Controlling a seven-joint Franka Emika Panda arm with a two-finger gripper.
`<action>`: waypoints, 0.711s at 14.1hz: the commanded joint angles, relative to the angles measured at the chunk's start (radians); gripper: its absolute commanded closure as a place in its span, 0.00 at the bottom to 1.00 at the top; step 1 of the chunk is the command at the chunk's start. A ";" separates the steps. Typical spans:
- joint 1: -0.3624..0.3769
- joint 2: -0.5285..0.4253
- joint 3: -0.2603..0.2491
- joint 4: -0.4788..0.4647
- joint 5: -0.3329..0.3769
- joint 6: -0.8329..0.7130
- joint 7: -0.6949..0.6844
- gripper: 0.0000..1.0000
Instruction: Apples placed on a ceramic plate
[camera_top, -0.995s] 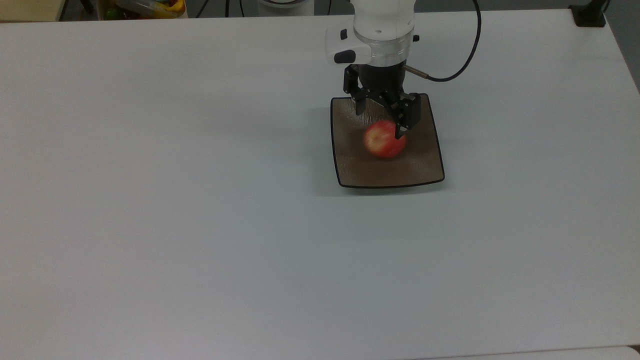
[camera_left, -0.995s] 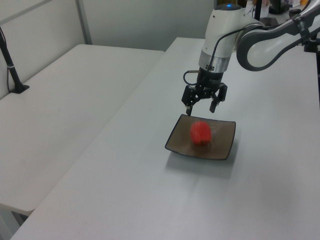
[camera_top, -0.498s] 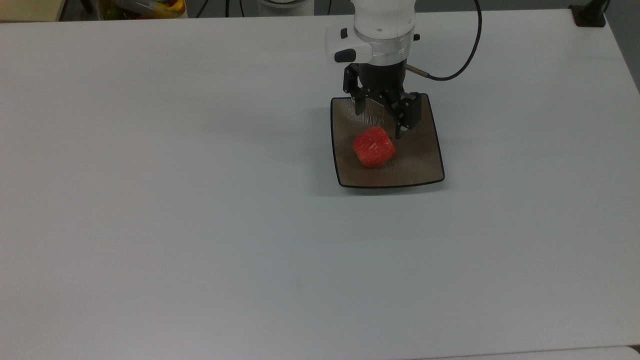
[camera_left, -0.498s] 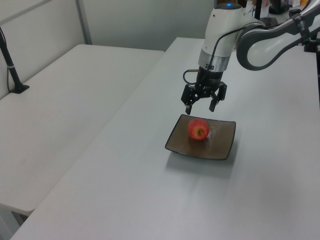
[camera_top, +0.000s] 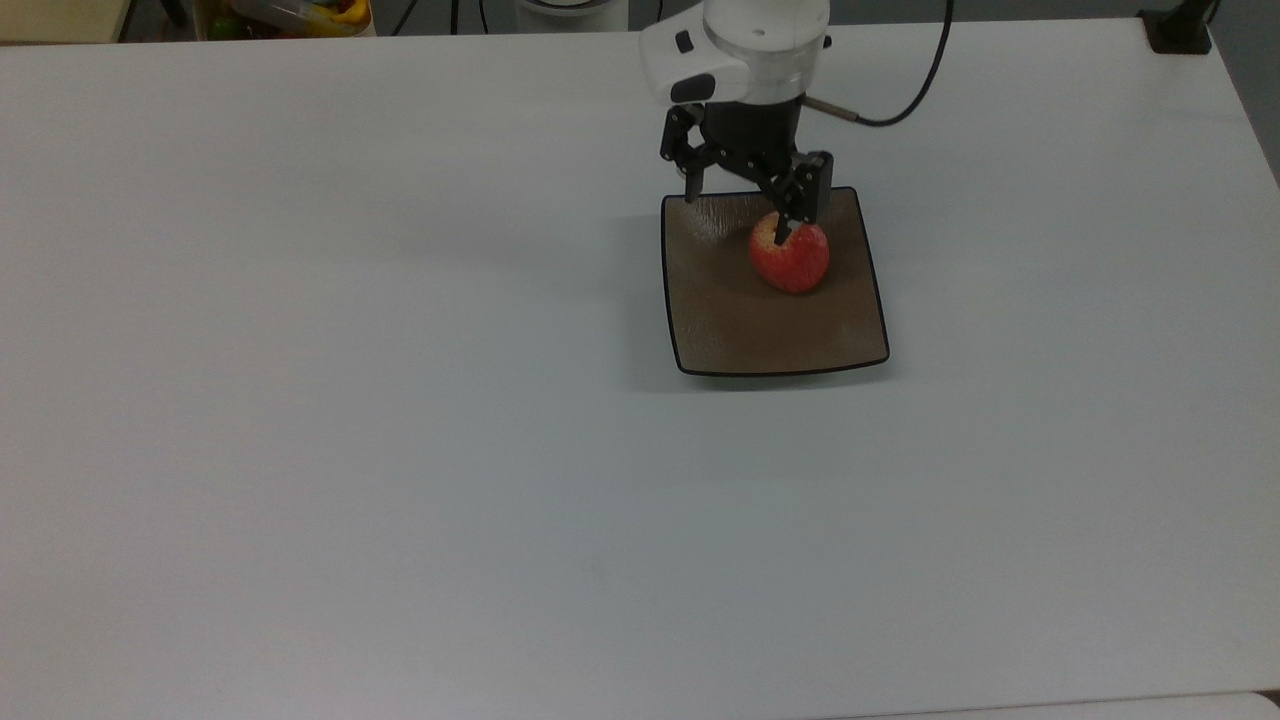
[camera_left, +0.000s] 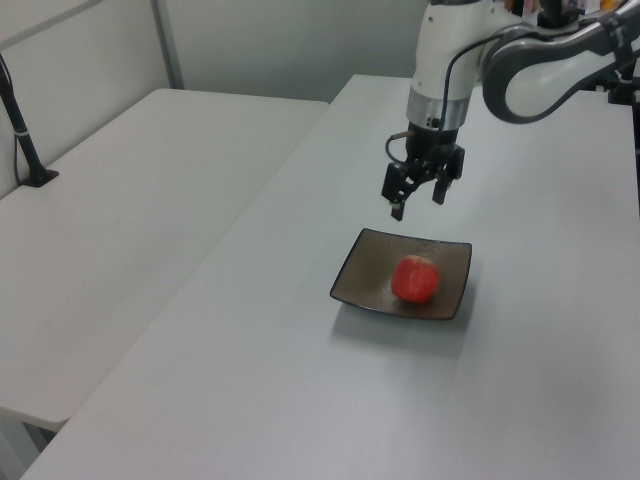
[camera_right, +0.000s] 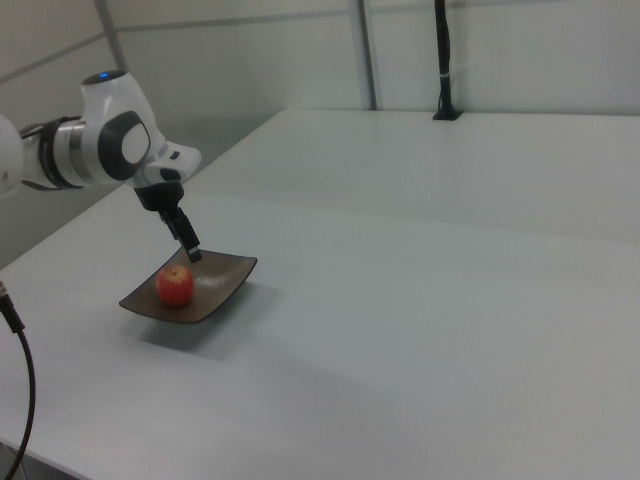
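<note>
Apple: 1 red apple (camera_top: 790, 258) lies inside the ceramic plate (camera_top: 720, 330), toward the upper right of the plate in the top view and right of centre in the left view (camera_left: 415, 279). In the right view (camera_right: 175, 286) a yellowish patch shows near its top.

Plate: a square brown dish with a black rim on the white table (camera_top: 400, 450), upper middle of the top view. Its shallow dip probably keeps the round fruit from rolling off.

Gripper: the gripper (camera_top: 738, 212) hangs above the plate's far edge with its 2 fingers spread and nothing between them. In the left view (camera_left: 418, 195) it is clearly above the apple and apart from it, which looks like a release with the placing done.

Hidden: in the top view 1 fingertip overlaps the apple's upper edge, covering a little of it; the left view shows this is not contact. The apple's underside and its exact resting spot cannot be seen.

Cut off: a bin of coloured items (camera_top: 300, 14) is cropped at the top view's upper left.
</note>
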 joint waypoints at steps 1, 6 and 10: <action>-0.029 -0.076 -0.003 -0.011 0.014 -0.145 -0.414 0.00; -0.077 -0.120 -0.069 -0.011 0.020 -0.196 -0.726 0.00; -0.107 -0.171 -0.161 0.004 0.075 -0.225 -0.774 0.00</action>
